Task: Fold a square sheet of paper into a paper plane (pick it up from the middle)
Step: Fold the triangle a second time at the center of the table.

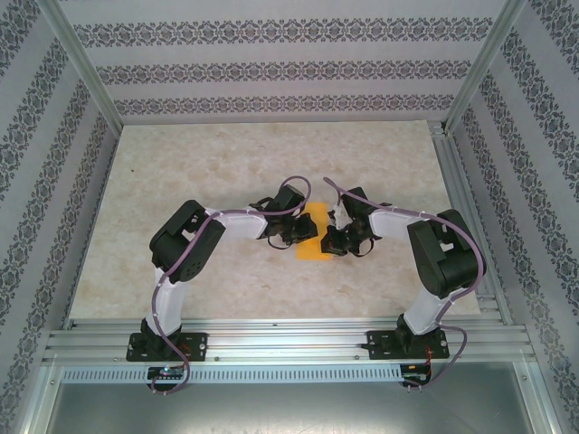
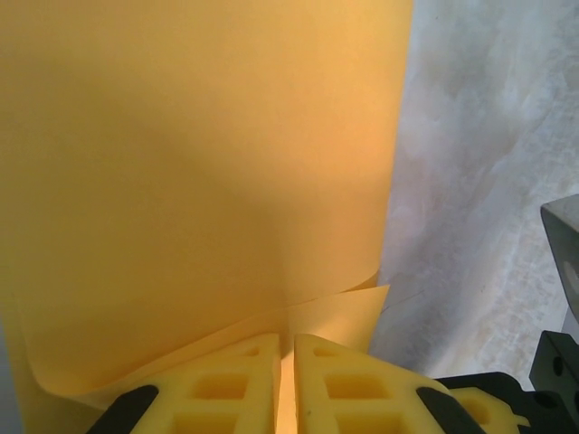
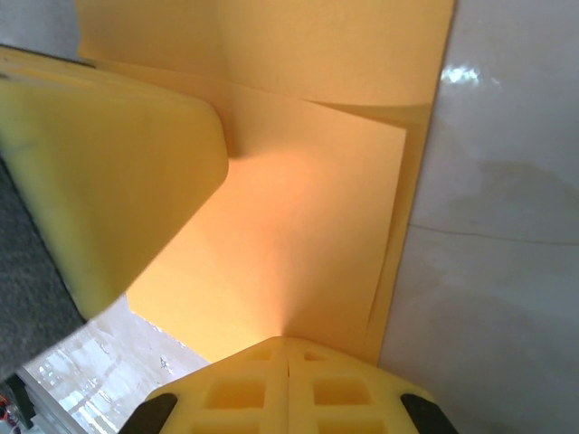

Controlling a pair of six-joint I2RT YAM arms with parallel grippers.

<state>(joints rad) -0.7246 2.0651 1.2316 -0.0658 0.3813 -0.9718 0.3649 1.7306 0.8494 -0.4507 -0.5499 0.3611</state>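
The square sheet of paper (image 1: 314, 233) is orange-yellow, doubled over into layers and held between the two arms over the table's middle. My left gripper (image 1: 298, 231) meets it from the left. In the left wrist view its yellow fingers (image 2: 287, 348) are part open around a lower edge of the paper (image 2: 199, 181), which stands in the thin slit between them. My right gripper (image 1: 333, 237) meets the sheet from the right. In the right wrist view its fingertips (image 3: 286, 342) are pressed together on the paper's (image 3: 298, 208) edge. A left finger (image 3: 118, 181) presses the sheet there.
The beige marbled tabletop (image 1: 226, 172) lies all around the paper. Patterned walls (image 1: 271, 68) and aluminium frame posts (image 1: 81, 63) enclose it. A metal rail (image 1: 289, 342) at the near edge carries both arm bases.
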